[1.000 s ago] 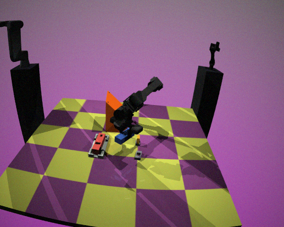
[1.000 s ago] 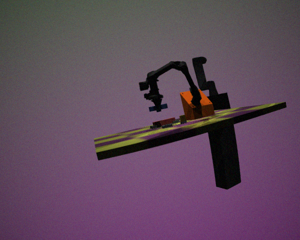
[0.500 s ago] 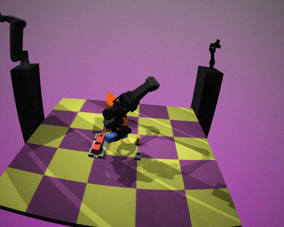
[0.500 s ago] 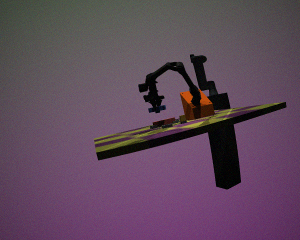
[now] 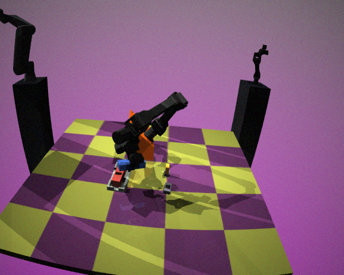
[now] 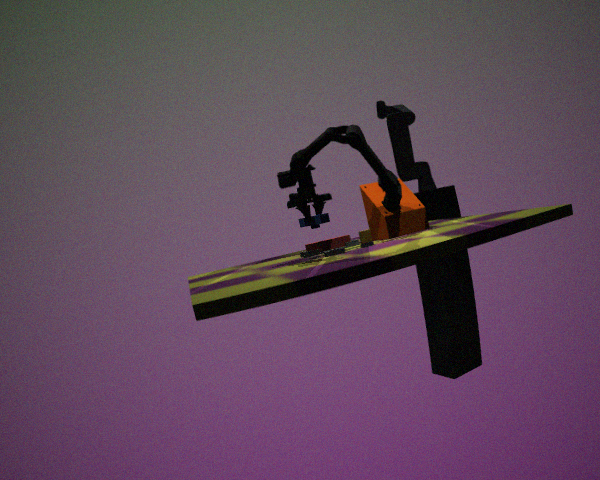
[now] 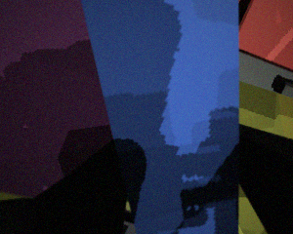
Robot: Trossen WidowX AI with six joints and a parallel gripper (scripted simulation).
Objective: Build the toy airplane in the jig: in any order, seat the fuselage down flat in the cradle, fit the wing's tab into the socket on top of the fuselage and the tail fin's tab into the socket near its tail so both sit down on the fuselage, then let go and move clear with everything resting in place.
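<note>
Wing | clamped in jaws | above fuselage | cradle

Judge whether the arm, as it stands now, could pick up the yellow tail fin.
Probably not yet. The gripper is shut on the blue wing, held above the red fuselage. The tail fin stands unobstructed on the board, but the wing must be released first.
</note>
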